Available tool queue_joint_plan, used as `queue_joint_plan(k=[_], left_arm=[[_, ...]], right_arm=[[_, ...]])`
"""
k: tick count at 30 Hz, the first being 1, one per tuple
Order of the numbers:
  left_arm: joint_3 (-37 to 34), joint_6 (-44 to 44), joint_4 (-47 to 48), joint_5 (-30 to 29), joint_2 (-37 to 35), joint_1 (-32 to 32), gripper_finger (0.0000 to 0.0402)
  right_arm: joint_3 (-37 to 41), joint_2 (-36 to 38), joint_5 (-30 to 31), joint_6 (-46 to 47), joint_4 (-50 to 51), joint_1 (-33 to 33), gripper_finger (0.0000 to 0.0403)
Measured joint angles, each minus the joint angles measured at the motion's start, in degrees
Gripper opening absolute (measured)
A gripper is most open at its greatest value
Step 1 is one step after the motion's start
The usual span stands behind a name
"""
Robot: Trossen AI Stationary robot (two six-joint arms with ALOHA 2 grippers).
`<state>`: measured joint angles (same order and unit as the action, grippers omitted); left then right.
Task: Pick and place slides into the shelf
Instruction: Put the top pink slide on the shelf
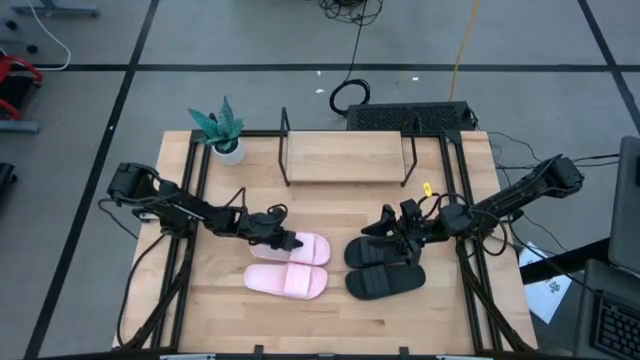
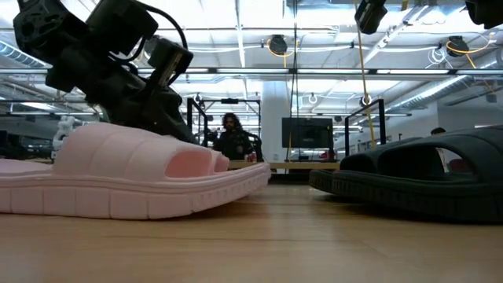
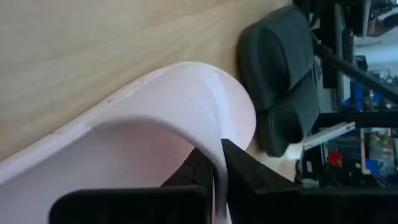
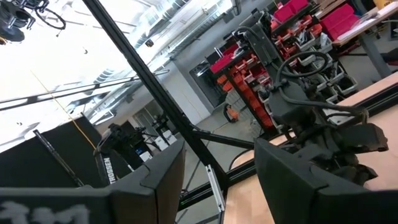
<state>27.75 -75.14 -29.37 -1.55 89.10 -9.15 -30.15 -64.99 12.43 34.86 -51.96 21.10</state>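
Note:
Two pale pink slides lie at the table's middle left, soles down: the far one (image 1: 305, 247) and the near one (image 1: 288, 281). My left gripper (image 1: 283, 240) is shut on the far pink slide's strap (image 3: 186, 106). Two black slides (image 1: 383, 267) lie side by side to the right, soles on the table. My right gripper (image 1: 385, 225) hovers open high above the far black slide, touching nothing; its fingers (image 4: 155, 180) hold nothing between them. The shelf (image 1: 345, 158) stands at the far middle. In the low view the near pink slide (image 2: 134, 177) fills the front. My left gripper pinches the edge of the far pink slide's strap (image 3: 217, 155) between its two fingers, one finger (image 3: 193, 171) under the strap's arch and the other (image 3: 249, 174) on its outer side. The fingers come slanting down from the table's left. The slide's sole lies on the table.
A potted plant (image 1: 222, 135) stands at the far left corner, left of the shelf. A black box with cables (image 1: 410, 117) sits behind the shelf. Bare tabletop (image 1: 340, 205) lies between the slides and the shelf.

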Motion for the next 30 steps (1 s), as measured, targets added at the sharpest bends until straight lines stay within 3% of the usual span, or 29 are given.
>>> queue_joint_plan(k=[8,14,19,22,26,30], left_arm=[[-0.09,-0.37,-3.21,-3.54,-1.73,0.87,0.0003],[-0.07,-0.07,-5.03,-10.46,-11.21,0.26,0.0002],[0.30,1.81,-4.16,-25.57,-21.71,-1.59,0.0001],[4.20,5.40,-0.91,-34.50,-25.25,-2.85,0.0001],[15.76,14.04,4.68,-45.72,-24.61,-4.65,0.0001],[30.45,25.42,4.88,-57.19,-16.91,-4.76,0.0000]], right_arm=[[0.00,0.10,-0.09,-0.07,-0.57,0.00,0.0185],[0.00,1.74,-0.16,-1.54,-0.58,0.00,0.0185],[0.02,3.77,0.99,-6.41,-4.18,-0.09,0.0185],[0.02,5.62,3.46,-12.28,-8.14,-0.11,0.0185],[0.02,8.92,7.88,-22.73,-13.83,-0.11,0.0185],[0.02,12.64,8.75,-32.22,-15.97,-0.11,0.0185]])
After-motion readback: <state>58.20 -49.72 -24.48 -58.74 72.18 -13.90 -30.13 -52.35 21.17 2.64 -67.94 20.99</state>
